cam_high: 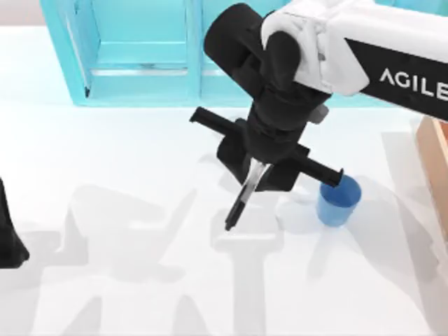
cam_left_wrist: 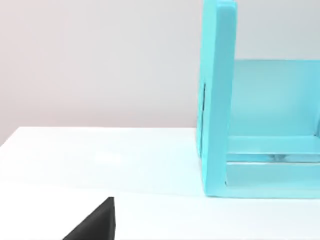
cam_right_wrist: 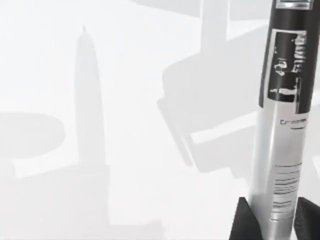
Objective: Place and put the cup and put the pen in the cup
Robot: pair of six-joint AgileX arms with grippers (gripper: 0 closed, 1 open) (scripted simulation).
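Observation:
The pen [cam_high: 238, 205], black-capped with a grey-white printed barrel, hangs tilted over the middle of the table, its black tip pointing down and to the left. My right gripper [cam_high: 257, 173] is shut on its upper end. In the right wrist view the pen's barrel [cam_right_wrist: 282, 125] runs between two dark fingertips [cam_right_wrist: 245, 222], held above the white table. The blue cup [cam_high: 339, 200] stands upright on the table, to the right of the pen and apart from it. My left arm [cam_high: 8, 238] is parked at the table's left edge.
A large turquoise shelf unit [cam_high: 140, 56] spans the back of the table, and its side panel [cam_left_wrist: 217, 100] rises close in the left wrist view. A brown wooden object [cam_high: 434, 157] sits at the right edge. Open white table [cam_high: 126, 294] lies in front.

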